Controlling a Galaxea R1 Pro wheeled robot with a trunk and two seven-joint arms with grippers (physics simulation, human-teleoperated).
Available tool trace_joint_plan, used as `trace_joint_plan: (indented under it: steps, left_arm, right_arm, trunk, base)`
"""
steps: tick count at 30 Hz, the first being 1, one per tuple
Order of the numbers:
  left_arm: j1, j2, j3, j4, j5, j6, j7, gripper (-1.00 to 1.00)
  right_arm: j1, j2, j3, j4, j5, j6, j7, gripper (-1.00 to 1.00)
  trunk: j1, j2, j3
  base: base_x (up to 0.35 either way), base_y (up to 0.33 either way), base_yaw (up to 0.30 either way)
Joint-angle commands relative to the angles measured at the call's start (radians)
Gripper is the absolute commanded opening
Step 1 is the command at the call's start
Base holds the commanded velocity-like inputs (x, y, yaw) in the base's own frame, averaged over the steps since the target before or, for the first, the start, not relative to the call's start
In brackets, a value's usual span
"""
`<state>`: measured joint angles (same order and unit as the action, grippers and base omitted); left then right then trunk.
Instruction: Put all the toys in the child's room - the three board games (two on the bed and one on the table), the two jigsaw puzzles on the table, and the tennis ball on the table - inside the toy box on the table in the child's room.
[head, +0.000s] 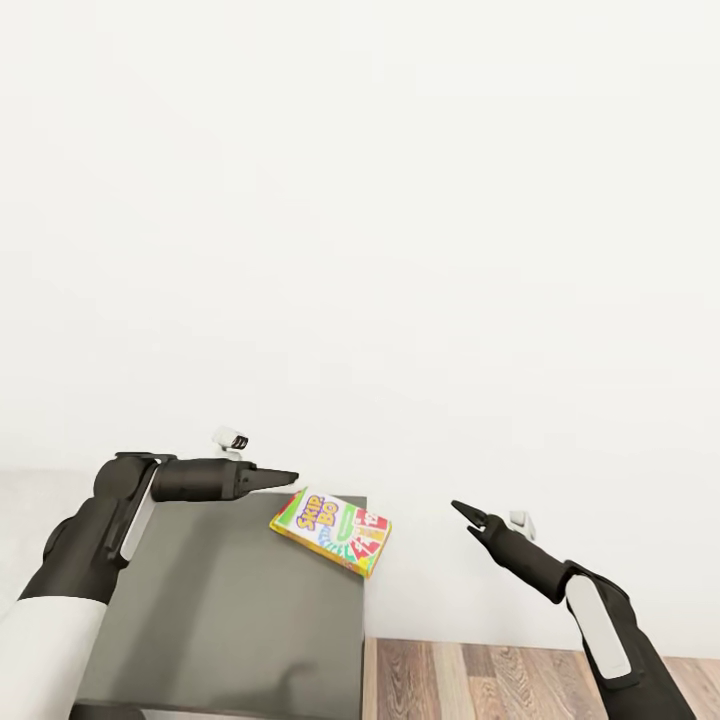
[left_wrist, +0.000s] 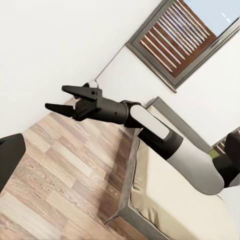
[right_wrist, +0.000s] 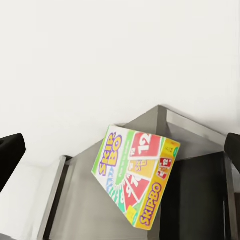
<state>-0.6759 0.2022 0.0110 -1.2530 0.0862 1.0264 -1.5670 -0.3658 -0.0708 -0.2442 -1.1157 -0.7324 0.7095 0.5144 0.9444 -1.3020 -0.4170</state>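
A board game (head: 332, 531), a pale Skip-Bo box with green and yellow edges, lies at the far right corner of the table's dark grey section (head: 220, 620); one corner juts past the table edge. It also appears in the right wrist view as the board game (right_wrist: 135, 175), lying flat. My left gripper (head: 290, 477) hovers just left of the box, a little above the table top, open and empty. My right gripper (head: 458, 508) hangs off the table to the right of the box. The left wrist view shows this right gripper (left_wrist: 56, 98) open and empty.
A blank white wall rises right behind the table. Wooden floor (head: 520, 680) lies to the right of the table. In the left wrist view the bed (left_wrist: 150, 202) with its beige mattress stands beyond my right arm, below a shuttered window (left_wrist: 180, 40).
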Motion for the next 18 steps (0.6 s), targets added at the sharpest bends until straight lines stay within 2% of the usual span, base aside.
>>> trace_joint_plan:
  steps: [1,8,18]
  left_arm:
    - [-0.001,0.000,0.000,0.000,0.000,0.011,-0.004,1.00]
    - [-0.001,0.001,0.001,0.000,0.000,0.011,-0.004,1.00]
    - [-0.001,0.004,0.006,0.000,0.004,0.011,-0.004,1.00]
  right_arm:
    - [-0.001,0.001,-0.001,0.000,-0.001,0.007,0.000,1.00]
    - [-0.001,0.000,-0.001,-0.003,-0.003,0.008,0.010,1.00]
    - [-0.001,-0.001,-0.009,-0.004,-0.004,0.009,0.069,1.00]
  trunk:
    - [0.004,-0.008,-0.004]
    - [0.008,-0.015,-0.007]
    - [0.008,-0.015,-0.007]
  base:
    - [0.000,0.000,0.000]
    - [0.000,0.000,0.000]
    - [0.000,0.000,0.000]
